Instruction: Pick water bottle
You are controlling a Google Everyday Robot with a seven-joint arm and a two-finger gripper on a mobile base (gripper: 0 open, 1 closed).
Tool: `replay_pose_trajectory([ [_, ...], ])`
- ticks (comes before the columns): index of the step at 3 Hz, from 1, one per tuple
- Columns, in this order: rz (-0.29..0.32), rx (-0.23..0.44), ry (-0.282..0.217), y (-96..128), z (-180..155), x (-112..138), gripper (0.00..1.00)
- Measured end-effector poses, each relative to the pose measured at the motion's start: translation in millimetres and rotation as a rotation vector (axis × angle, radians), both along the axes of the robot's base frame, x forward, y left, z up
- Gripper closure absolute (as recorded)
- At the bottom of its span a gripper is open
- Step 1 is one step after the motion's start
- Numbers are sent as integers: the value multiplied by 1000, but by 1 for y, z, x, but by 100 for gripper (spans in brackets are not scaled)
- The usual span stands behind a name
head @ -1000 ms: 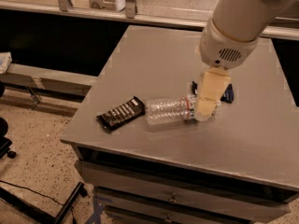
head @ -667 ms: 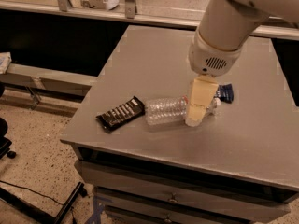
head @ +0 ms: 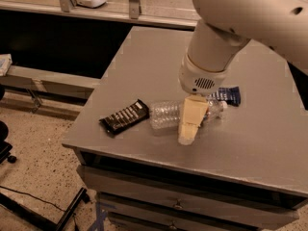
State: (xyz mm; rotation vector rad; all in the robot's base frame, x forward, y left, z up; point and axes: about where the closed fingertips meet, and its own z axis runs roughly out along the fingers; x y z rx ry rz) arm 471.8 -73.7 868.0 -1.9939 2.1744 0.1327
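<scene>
the water bottle [head: 166, 115] lay on its side near the front edge of the grey surface [head: 144, 57], its clear ribbed body pointing left and its neck end pointing right. the cap end was visible. the end effector [head: 189, 125] stood low over the bottle, about where the body narrowed toward the neck, and its pale cream part crossed in front of the bottle down to the surface. whether it was released or clenched on the bottle could not be told from this view. the white arm [head: 211, 52] rose from it toward the upper right.

a black snack bar wrapper [head: 124, 118] lay just beside the bottle's base on the left, touching it or very nearly. a dark blue snack wrapper [head: 230, 95] lay just behind the neck end on the right. drawers [head: 183, 196] showed under the surface.

the step in hand looked like settling the grip on the bottle. to do it well, the end effector would need to straddle the bottle across its width rather than along it, low enough to catch the round body below its widest line. a thin clear bottle would likely roll or squirm aside, so the closing should be centred and gentle. it should stay clear of both wrappers, and the lift should be straight up.
</scene>
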Motion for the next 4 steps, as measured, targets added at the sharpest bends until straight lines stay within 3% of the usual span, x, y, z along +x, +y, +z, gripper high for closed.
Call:
replay_pose_trajectory([
  [2,43,5,56,18,-33,0,0],
  [3,67,13,63,20,-39,-1,16],
  [4,83,25,49,17,-30,-1,40],
])
